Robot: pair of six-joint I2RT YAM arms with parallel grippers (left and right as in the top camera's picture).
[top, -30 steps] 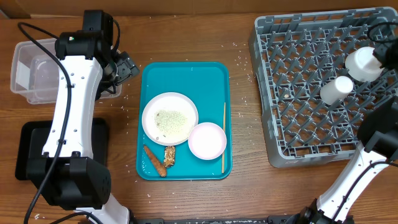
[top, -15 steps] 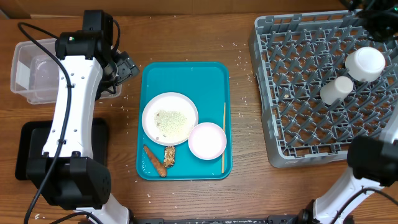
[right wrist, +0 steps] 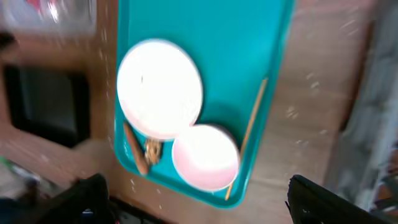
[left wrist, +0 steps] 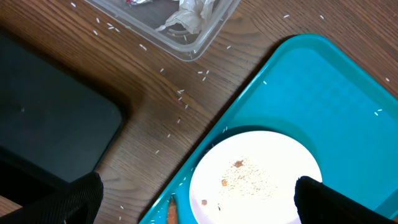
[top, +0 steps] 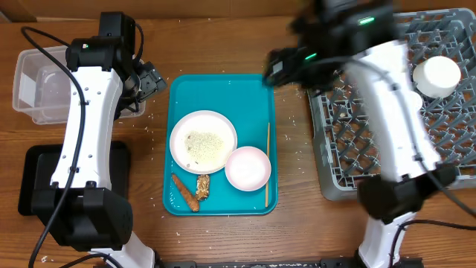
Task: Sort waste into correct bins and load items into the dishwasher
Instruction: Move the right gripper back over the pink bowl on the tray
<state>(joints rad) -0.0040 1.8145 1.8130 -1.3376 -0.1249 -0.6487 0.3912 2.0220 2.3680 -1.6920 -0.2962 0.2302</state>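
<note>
Pink bowl [top: 248,168] is lying just base-ward of right gripper [top: 277,67], which we are reading as splayed, empty.

Wooden table [top: 297,223] carries teal tray [top: 223,93], grey rack [top: 335,152], clear tub [top: 33,89], black tray [top: 39,175], apparently loose rice grains [left wrist: 180,93].

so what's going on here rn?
Mid-cleanup. Both hands are open and empty: the left hand sits beside the clear tub, which holds a napkin; the right hand hangs by the teal tray corner. The plate, bowl and carrot stick lie on it unsorted; one dish shows in the rack.
</note>
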